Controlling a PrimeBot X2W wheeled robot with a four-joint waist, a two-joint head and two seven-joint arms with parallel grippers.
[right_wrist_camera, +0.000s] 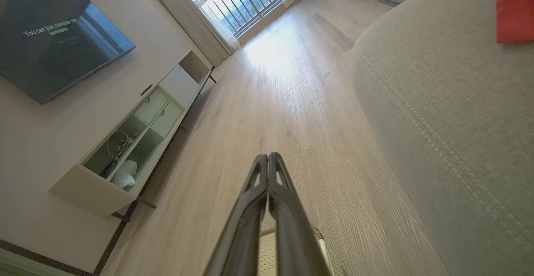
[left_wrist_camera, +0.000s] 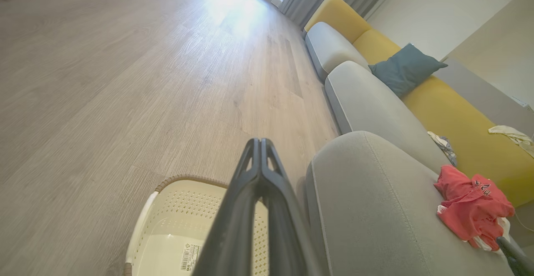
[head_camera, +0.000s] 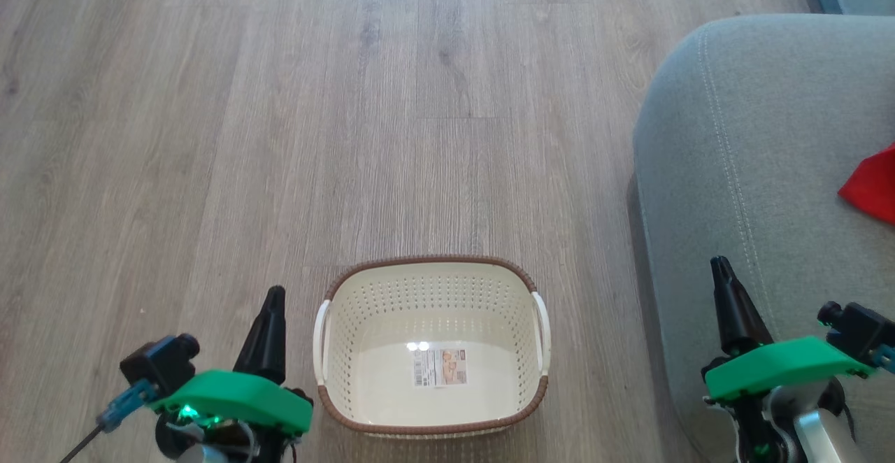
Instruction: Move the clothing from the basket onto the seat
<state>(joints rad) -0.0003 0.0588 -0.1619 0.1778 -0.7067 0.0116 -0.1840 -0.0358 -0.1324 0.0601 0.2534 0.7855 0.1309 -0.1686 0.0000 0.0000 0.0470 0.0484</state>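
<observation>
Clothing (left_wrist_camera: 471, 207) lies on the seat (head_camera: 734, 169), away from its front edge; the basket (head_camera: 433, 261) is empty. My left gripper (head_camera: 274, 298) and right gripper (head_camera: 720, 271) are clenched on nothing. Task looks done.

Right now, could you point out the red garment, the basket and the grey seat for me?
Red garment (left_wrist_camera: 471, 208): left wrist view, on its crumpled red middle.
Basket (head_camera: 430, 261): head view, on the brown far rim.
Grey seat (head_camera: 759, 169): head view, on bare upholstery near the stitching.
</observation>
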